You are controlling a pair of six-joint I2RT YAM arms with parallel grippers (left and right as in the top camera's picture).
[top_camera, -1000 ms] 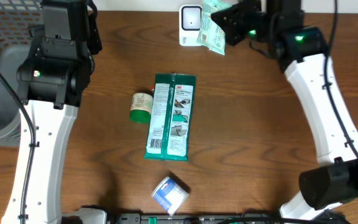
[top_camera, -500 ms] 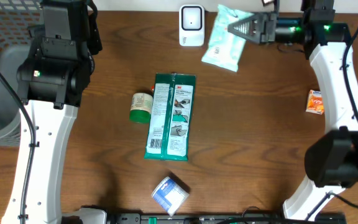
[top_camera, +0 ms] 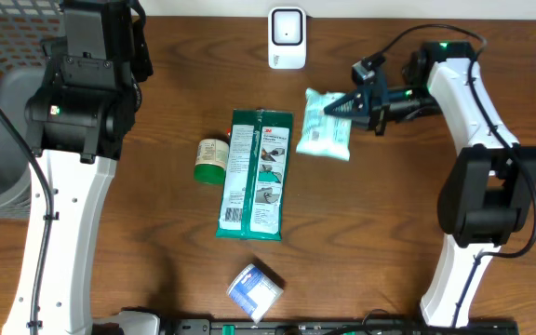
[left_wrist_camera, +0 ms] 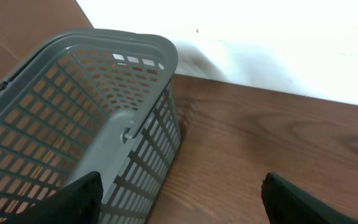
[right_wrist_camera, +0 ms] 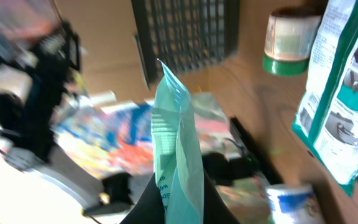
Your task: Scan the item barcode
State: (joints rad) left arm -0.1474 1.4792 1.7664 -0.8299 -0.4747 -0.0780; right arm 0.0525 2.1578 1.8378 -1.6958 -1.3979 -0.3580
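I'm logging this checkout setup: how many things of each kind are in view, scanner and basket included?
Soft packs: 2, the green pack and the pale teal pack
Round containers: 2, the green-lidded jar and the blue-and-white tub
Scanner: 1
Basket: 1
Total: 6

The wooden table (top_camera: 389, 233) carries a scanner (top_camera: 287, 37) beyond the right pincer (top_camera: 348, 104), a green packet (top_camera: 256, 174) and jar (top_camera: 212, 160) to its left, a blue-white pack (top_camera: 254, 291) nearer the robot, and a grey basket (left_wrist_camera: 142, 45) far left.
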